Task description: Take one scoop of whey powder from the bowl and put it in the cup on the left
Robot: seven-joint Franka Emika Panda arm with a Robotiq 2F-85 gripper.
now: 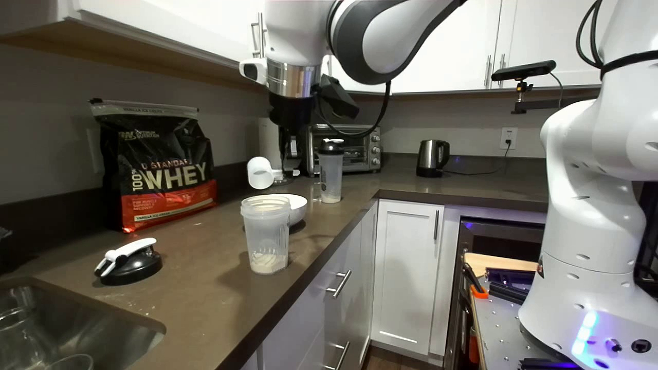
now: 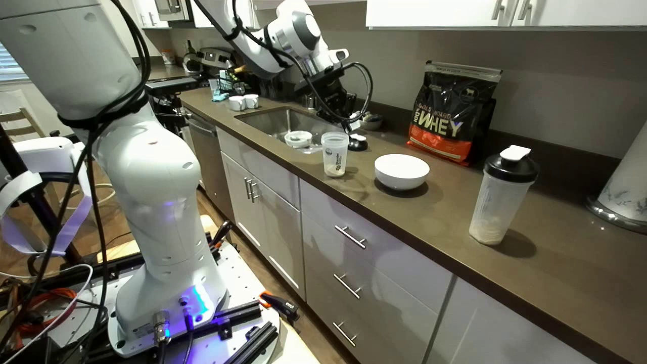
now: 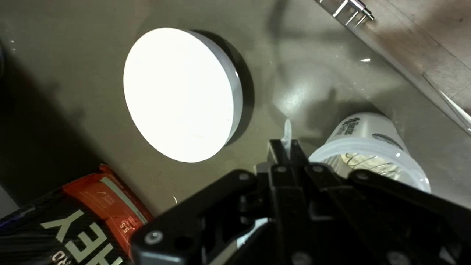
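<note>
While grasping the scoop point(image 1: 260, 173) between clenched fingers point(image 3: 300, 156), hovers above the table point(image 1: 200, 288), near the bowl point(image 2: 402, 179) and open cup point(image 1: 266, 231).

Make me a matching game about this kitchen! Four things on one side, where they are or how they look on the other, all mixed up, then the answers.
Things
1. Small pale round-headed plastic scoop
2. Tall clear plastic tumbler
3. Round black-and-white lid
4. Big black-and-red whey bag

Places and states
A. Lying on the brown counter near the metal sink
B. Standing upright by the gray wall
C. Held in the air by the black gripper
D. Open, with pale powder at the bottom

Right pairs: 1-C, 2-D, 3-A, 4-B
</note>
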